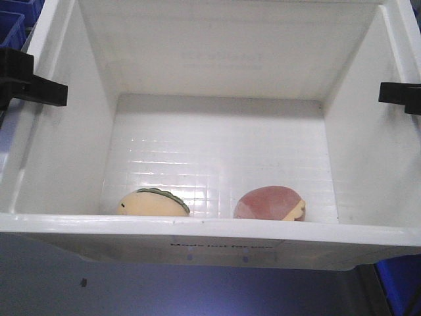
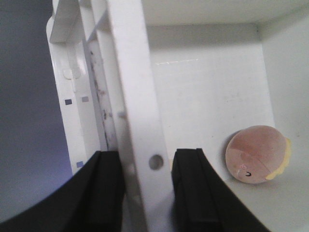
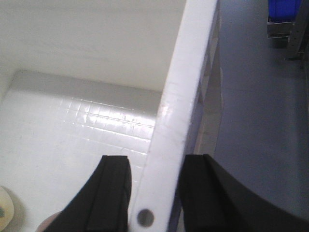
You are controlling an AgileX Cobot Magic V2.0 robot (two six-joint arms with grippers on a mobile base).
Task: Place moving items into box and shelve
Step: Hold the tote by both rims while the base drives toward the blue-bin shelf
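Observation:
The white box (image 1: 197, 227) fills the front view, seen from above, its print on the near wall. Inside on its floor lie the two moving items: the pale yellow toy with a green ridge (image 1: 152, 203) at the near left and the pinkish-red dome (image 1: 268, 203) at the near right. My left gripper (image 1: 39, 89) is shut on the box's left rim. In the left wrist view that gripper (image 2: 147, 162) has one finger on each side of the rim (image 2: 130, 72), and the pink toy (image 2: 256, 153) lies inside. My right gripper (image 3: 154, 164) clamps the right rim (image 3: 186, 82) the same way.
Blue bins show beyond the box at the top left (image 1: 16, 20) and the bottom right (image 1: 401, 283). Bluish-grey floor (image 1: 79, 276) lies below the box's near wall. A blue bin on a metal frame (image 3: 285, 12) stands far off in the right wrist view.

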